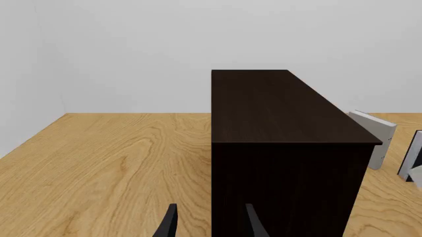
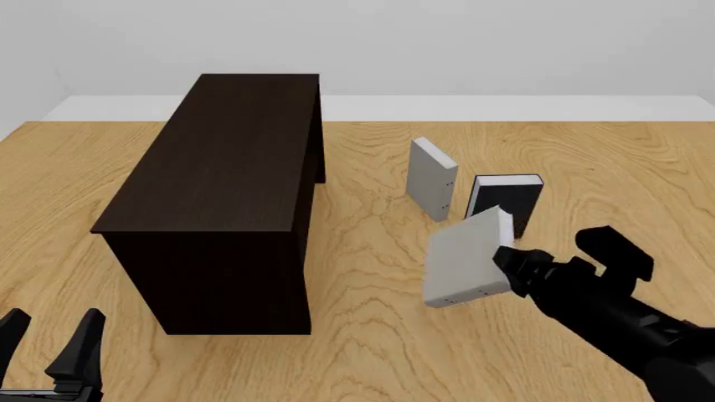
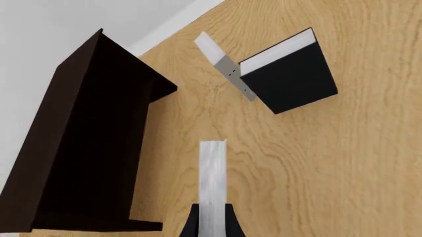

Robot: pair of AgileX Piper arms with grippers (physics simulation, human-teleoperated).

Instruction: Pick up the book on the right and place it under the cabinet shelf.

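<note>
- Front view: the right gripper (image 2: 505, 266), black and blocky on its black arm, is clamped on the plain light grey hardcover book (image 2: 467, 258), holding it clear of the light wood-grain tabletop (image 2: 369, 335), tilted, toward the right part of the near edge. Tiny dark dots show near the book's lower cover edge. Beyond it stand a second light grey book (image 2: 430, 178) and, just beside that, a black-covered book (image 2: 505, 201) with a white strip of pages along its top. The tall box-shaped cabinet shelf (image 2: 229, 201) of very dark brown wood, flat-topped, stands left of centre, its long side running from near edge to far edge. The left gripper (image 2: 50, 335) sits at the near left corner with its two dark fingers spread apart and nothing between them.
- Left wrist view: only here does the cabinet shelf's (image 1: 283, 148) faint streaked grain on top and its sharp square end face show close up. The left gripper's (image 1: 209, 227) finger tips stand wide apart, bare. The second grey book (image 1: 377, 136) peeks out past the cabinet shelf, near the tabletop's (image 1: 112, 163) right side.
- Right wrist view: this alone shows the held book (image 3: 212, 185) edge-on, a thin pale slab pinched at its base by the right gripper (image 3: 212, 224). It also reveals the cabinet shelf's (image 3: 79, 148) recessed underside opening. The black-covered book (image 3: 290, 79) and the second grey book (image 3: 224, 66) stand slightly apart.
</note>
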